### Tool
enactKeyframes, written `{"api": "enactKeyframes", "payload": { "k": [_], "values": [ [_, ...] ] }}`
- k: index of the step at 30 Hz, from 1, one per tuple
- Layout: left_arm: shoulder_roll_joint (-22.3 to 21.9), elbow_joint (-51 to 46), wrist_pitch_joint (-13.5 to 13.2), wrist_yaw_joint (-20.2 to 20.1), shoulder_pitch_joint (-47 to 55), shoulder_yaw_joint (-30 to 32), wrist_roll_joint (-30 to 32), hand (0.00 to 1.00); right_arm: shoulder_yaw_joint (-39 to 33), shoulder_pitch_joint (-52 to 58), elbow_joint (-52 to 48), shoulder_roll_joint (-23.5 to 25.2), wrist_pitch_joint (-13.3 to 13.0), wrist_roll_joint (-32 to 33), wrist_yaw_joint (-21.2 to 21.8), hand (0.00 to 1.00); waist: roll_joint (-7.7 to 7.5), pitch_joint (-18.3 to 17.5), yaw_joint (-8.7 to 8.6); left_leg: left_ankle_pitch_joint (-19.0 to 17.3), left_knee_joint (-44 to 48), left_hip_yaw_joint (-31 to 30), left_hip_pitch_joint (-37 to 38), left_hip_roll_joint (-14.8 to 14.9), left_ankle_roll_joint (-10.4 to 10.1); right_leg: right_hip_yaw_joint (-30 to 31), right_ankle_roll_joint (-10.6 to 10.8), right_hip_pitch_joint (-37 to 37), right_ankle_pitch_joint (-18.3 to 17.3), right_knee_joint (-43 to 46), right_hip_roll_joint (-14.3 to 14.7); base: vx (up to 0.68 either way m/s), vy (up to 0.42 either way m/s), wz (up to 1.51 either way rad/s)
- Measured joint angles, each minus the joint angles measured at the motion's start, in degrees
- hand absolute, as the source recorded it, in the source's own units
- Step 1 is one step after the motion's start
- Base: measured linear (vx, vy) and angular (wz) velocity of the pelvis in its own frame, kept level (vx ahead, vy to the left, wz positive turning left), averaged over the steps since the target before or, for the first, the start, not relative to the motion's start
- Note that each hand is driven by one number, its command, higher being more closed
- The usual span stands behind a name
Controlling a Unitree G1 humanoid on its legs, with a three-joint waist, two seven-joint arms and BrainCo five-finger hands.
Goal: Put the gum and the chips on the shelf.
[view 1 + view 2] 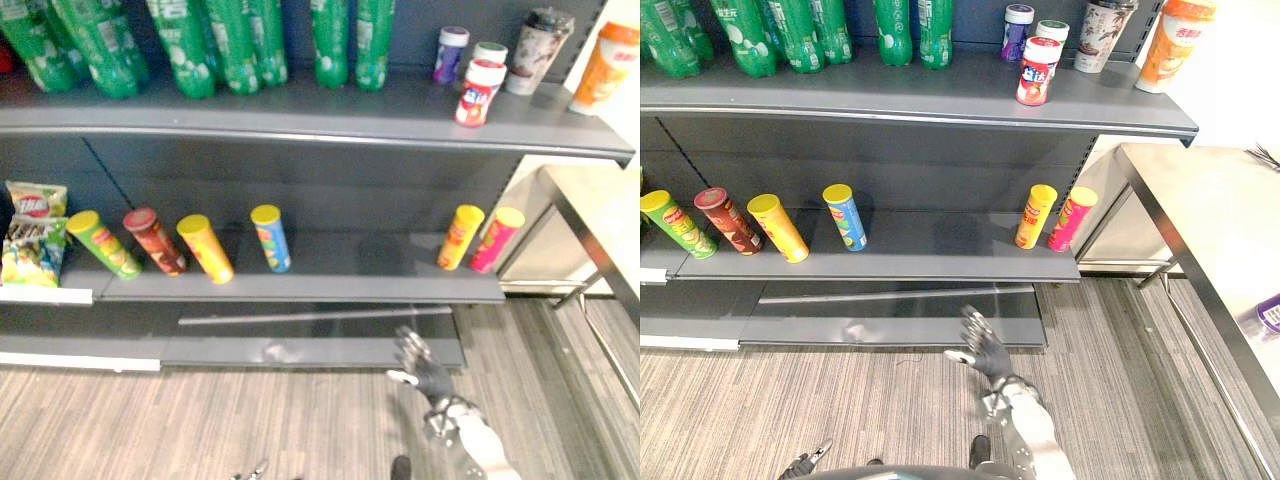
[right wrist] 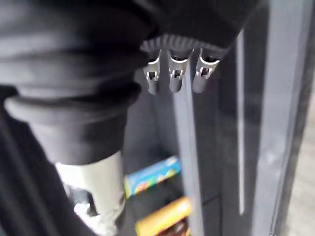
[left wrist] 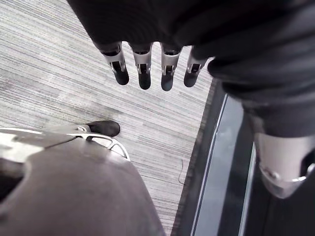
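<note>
the right hand (image 1: pixel 985 350) is held up over the floor (image 1: pixel 200 420), in front of the lowest tier of the shelving. its fingers are spread wide and it holds nothing. the left hand (image 3: pixel 142 69) hangs low over the floor, fingers straight and a little apart, and is also empty.

the gum (image 1: pixel 478 92), a red-capped bottle, stands upright near the front edge of the top shelf (image 1: pixel 300 115), toward its right end. just behind it stand a purple bottle (image 1: pixel 450 53) and a white-capped bottle (image 1: pixel 490 50). right of those are a lidded cup (image 1: pixel 540 48) and an orange cup (image 1: pixel 605 65). green bottles (image 1: pixel 220 45) line the rest of the top shelf.

the chips are on the middle shelf (image 1: pixel 340 275). a yellow can (image 1: pixel 460 237) and a pink can (image 1: pixel 495 238) stand side by side at its right end; i cannot tell if they touch. well apart to the left is a row of four cans (image 1: pixel 205 248), spaced out from one another. chip bags (image 1: pixel 33 232) sit at the far left.

a counter (image 1: pixel 1200 210) stands right of the shelving, with a small purple thing (image 1: pixel 1268 312) on it.
</note>
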Motion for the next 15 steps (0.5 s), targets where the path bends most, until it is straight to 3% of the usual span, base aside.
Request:
{"api": "enactKeyframes", "payload": {
  "k": [2,9,15],
  "values": [
    [-0.36,0.01,-0.01,-0.45,0.22,0.03,0.0,0.0,-5.24,0.08,6.7,-0.05,0.47,-3.42,-1.91,0.0,0.66,-0.35,-0.11,-0.08,-0.02,0.06,0.02,-0.13,-0.01,0.07,0.02,-0.02,-0.02,-0.02,-0.04,0.0,0.0,0.0],
    [-1.08,0.0,-0.09,-0.61,0.22,-0.06,-0.45,0.0,-18.19,-0.58,29.47,-0.02,1.35,-5.86,-5.95,0.0,2.02,-1.02,-0.03,-0.11,-0.06,-0.05,0.09,-0.38,-0.04,-0.07,0.05,0.03,-0.24,0.02,-0.11,0.0,0.0,0.0],
    [-1.06,0.07,-0.13,-0.63,0.22,-0.13,-0.53,0.0,-24.56,-0.13,37.47,0.12,2.43,-7.9,-7.97,0.0,2.21,-1.12,-0.09,-0.14,-0.08,-0.09,0.45,-0.91,0.08,-0.06,0.08,0.27,-0.24,0.05,-0.65,-0.01,0.0,0.0]
  ]
}}
